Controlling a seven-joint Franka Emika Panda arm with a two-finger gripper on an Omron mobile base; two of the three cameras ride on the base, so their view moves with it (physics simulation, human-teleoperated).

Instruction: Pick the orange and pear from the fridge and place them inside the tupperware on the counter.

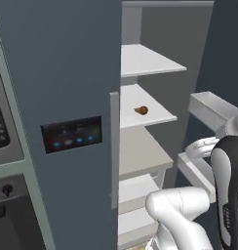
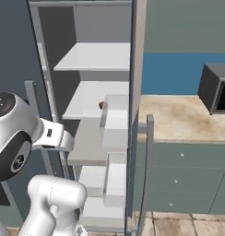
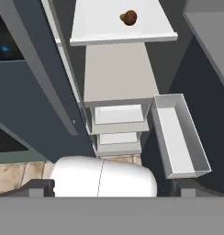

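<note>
Pear (image 1: 142,110), brownish with one narrower end, lies alone on a white shelf (image 1: 155,114) inside the fridge (image 1: 57,73), whose right door stands swung open. In the hand view the pear (image 3: 128,17) sits near the top, toward the front edge of that same shelf (image 3: 104,27), with a beige shelf (image 3: 118,73) just below and two white drawers stacked under that. In the right base view only a dark sliver of the fruit (image 2: 101,105) peeks out beside a white door bin (image 2: 115,120).

Fridge's left door is shut, dark slate-blue, carrying a vertical grey handle (image 1: 114,146) and a small black panel (image 1: 71,134) with blue lights. An open white bin (image 3: 179,135) hangs on the inside of the open door.

Gripper's small dark fingertips (image 3: 38,186) show low in the hand view, spread wide apart with nothing between them, well short of the pear.

Right of the fridge, the beige marbled counter (image 2: 179,120) runs over grey-green drawers, with a dark toaster oven (image 2: 216,88) standing on it against the blue wall strip.
</note>
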